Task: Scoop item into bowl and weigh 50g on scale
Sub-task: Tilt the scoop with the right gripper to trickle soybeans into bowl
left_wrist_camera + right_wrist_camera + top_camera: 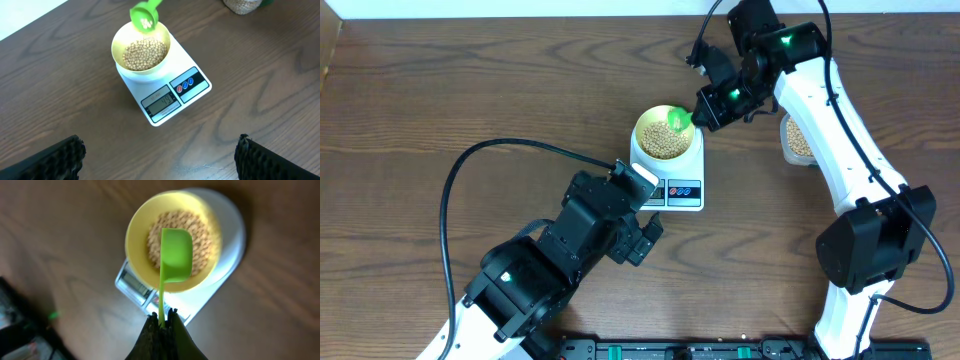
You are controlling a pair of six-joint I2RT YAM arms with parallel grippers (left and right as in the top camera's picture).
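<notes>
Near the display edge of the scale (172, 95) the left gripper (160, 155) hangs wide open and empty, on the scale sits the bowl (134, 235) holding the beans (144, 54), and over its far rim the right gripper (161, 322), beyond the scale, clamps the green scoop (176, 255) by its handle.

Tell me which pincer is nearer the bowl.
Right. The right pincer holds the green scoop over the bowl; the left pincer hangs open beyond the scale's display end, off the bowl.
</notes>
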